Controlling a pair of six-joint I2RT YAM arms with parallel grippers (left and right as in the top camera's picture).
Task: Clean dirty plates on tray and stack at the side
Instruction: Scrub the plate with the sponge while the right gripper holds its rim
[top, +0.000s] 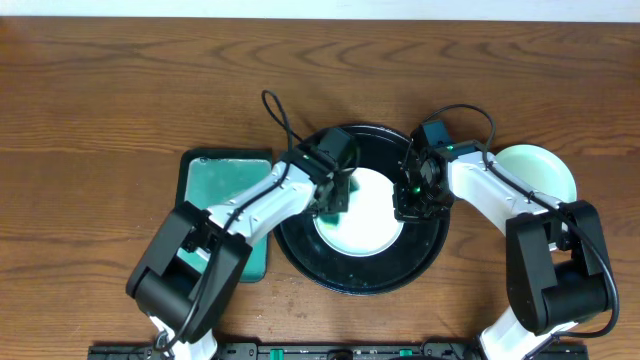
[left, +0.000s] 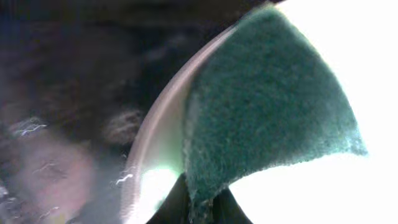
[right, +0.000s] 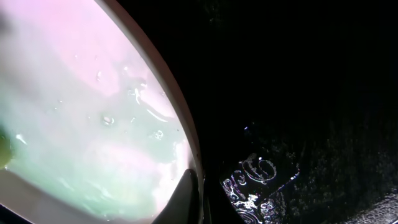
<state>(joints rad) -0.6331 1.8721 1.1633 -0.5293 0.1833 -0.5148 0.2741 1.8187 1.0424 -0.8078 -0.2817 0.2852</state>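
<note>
Two white plates show from overhead. One, the dirty plate (top: 368, 215), lies inside the round black tray (top: 400, 272) in the middle of the wooden table (top: 100, 100), with a pale teal smear across its lower half. The second plate (top: 540, 170) sits on the table just right of the tray, faintly green-tinted.

The left gripper (top: 335, 195) is over the dirty plate's left edge, its fingers clamped on a dark green scouring sponge (left: 267, 112). In the left wrist view the sponge fans out from between the fingers and lies across the plate's rim onto its bright inside.

The right gripper (top: 412, 195) is at the opposite, right rim. The right wrist view shows a finger (right: 186, 196) against the inner side of that rim, and the jaws appear pinched on it. Wet green film covers the plate there, and droplets glint on the tray beside it.

A rectangular tray with a teal pad (top: 215, 175) lies left of the round tray, partly under the left arm.
</note>
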